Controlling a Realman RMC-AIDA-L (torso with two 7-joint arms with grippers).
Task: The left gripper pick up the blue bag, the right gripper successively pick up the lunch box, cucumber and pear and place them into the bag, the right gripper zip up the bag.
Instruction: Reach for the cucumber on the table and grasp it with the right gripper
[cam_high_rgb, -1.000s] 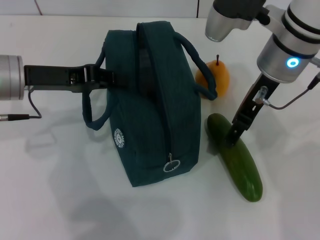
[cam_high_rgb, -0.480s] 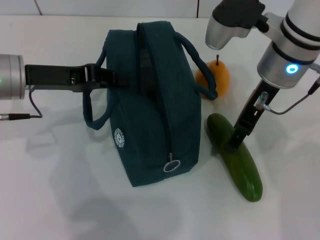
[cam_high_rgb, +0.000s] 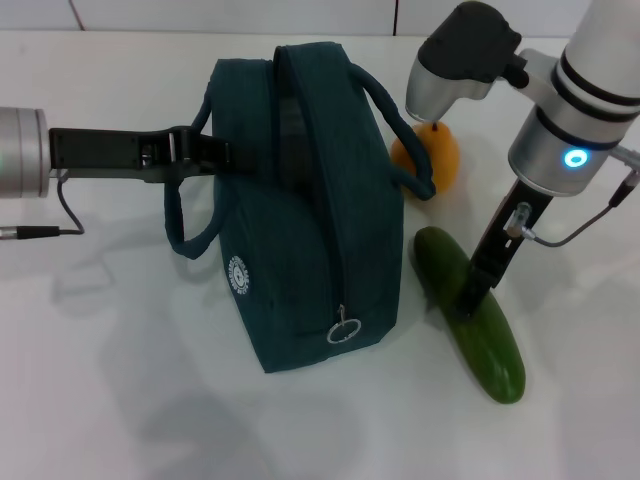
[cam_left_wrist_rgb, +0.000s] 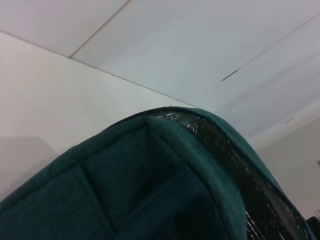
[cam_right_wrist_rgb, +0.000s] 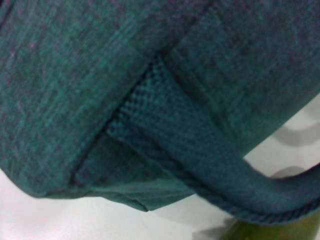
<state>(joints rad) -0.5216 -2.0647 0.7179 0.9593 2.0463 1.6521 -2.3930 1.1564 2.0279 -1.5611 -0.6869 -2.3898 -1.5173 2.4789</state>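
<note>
Since a second ago, the right gripper (cam_high_rgb: 468, 300) has sunk lower onto the cucumber (cam_high_rgb: 472, 312), a long, smooth, dark green body lying on the white table (cam_high_rgb: 120, 380) beside the blue bag (cam_high_rgb: 305, 200); its finger state cannot be told. The left gripper (cam_high_rgb: 215, 156) is clamped on the woven teal fabric near the bag's loop handle, and the orange-yellow pear (cam_high_rgb: 430, 155) sits behind the cucumber.

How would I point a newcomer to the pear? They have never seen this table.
Start at the big blue bag mid-table. On its side toward the robot's right, past the loop handle, sits the pear, beyond the cucumber. It alone is small, round and orange-yellow.
</note>
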